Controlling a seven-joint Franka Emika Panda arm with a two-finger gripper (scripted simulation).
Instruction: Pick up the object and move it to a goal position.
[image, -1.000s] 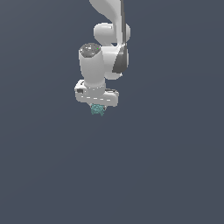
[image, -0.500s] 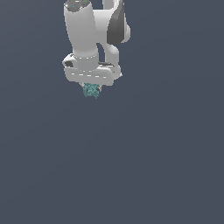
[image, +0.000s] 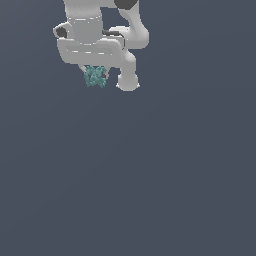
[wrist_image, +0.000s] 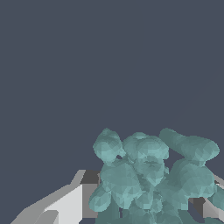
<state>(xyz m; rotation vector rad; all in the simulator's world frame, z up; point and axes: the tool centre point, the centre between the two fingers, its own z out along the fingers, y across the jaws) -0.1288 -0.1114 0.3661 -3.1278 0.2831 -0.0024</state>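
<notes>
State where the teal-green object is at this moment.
In the exterior view, the teal-green object sits near the top, toward that view's left, held in the white gripper directly beneath the arm's wrist.

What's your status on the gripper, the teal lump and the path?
Gripper shut on the teal lump, held high in the exterior view. Lump fills the wrist view between the fingers. Nothing seen in the way.
</notes>
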